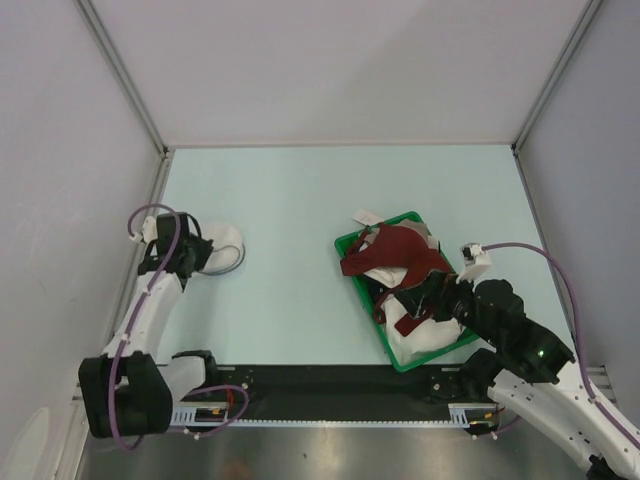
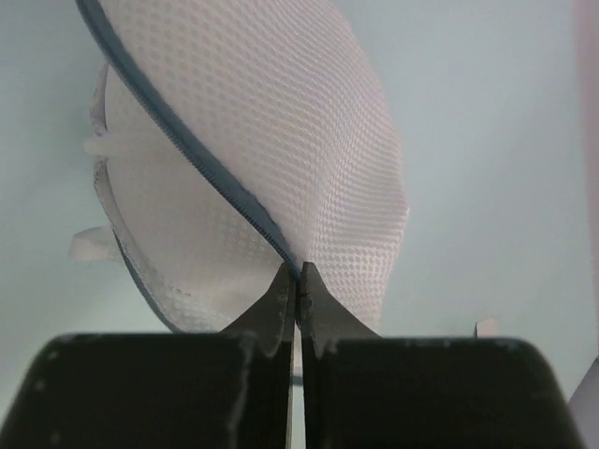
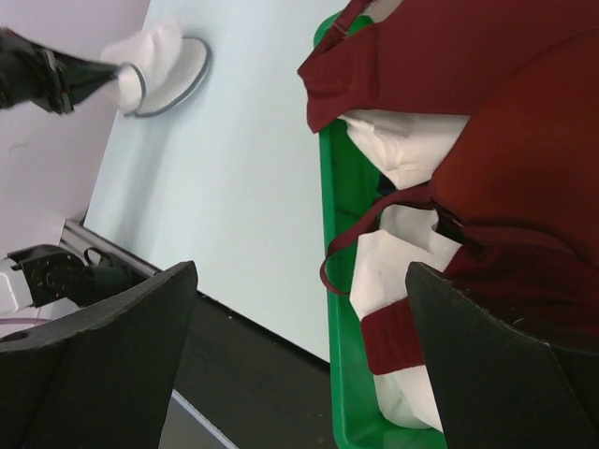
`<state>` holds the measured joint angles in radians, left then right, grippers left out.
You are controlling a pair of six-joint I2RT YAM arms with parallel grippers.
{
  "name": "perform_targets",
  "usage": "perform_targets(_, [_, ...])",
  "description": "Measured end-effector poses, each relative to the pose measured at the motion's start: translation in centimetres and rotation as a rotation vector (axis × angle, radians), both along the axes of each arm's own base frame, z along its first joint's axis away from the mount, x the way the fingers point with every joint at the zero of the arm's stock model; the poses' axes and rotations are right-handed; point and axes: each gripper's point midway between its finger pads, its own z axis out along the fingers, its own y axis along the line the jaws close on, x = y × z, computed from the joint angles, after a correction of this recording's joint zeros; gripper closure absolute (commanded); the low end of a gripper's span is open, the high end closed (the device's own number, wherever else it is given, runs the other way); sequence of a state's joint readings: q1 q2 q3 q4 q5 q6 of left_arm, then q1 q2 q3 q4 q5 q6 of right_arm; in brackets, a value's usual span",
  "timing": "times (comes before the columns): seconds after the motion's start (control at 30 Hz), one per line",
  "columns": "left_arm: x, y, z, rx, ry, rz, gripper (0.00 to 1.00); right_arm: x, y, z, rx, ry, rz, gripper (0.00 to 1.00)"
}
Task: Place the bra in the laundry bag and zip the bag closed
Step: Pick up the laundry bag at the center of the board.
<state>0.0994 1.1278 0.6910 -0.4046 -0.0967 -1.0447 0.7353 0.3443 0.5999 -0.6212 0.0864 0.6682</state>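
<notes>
The maroon bra (image 1: 395,255) lies on top of the clothes in the green basket (image 1: 352,270); in the right wrist view the bra (image 3: 496,112) fills the upper right, one thin strap looping over the basket's wall. The white mesh laundry bag (image 1: 228,246) sits on the table at the left. My left gripper (image 2: 298,277) is shut on the bag's dark zipper rim, with the mesh dome (image 2: 281,140) rising just beyond the fingertips. My right gripper (image 3: 301,271) hangs open over the middle of the basket, with nothing between its fingers.
White garments (image 3: 402,140) lie under the bra in the basket (image 3: 348,374). A black strip (image 1: 330,380) runs along the table's near edge between the arm bases. Grey walls close in the left, back and right sides.
</notes>
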Motion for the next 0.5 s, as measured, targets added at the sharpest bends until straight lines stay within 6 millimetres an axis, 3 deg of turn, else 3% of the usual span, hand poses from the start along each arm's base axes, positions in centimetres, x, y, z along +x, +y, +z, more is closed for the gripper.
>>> perform_targets(0.1, [0.1,-0.9,4.0,0.116,-0.094,-0.086,1.00,-0.2,1.0,-0.5,-0.009,0.005,0.058,0.01])
perform_targets(0.3, [-2.1,-5.4,10.5,0.230,-0.262,-0.329,1.00,-0.7,3.5,-2.1,-0.044,0.047,0.208,0.00])
perform_targets(0.5, [-5.0,-7.4,12.5,0.236,-0.338,-0.514,1.00,-1.1,5.6,-2.8,-0.065,0.060,0.328,0.00])
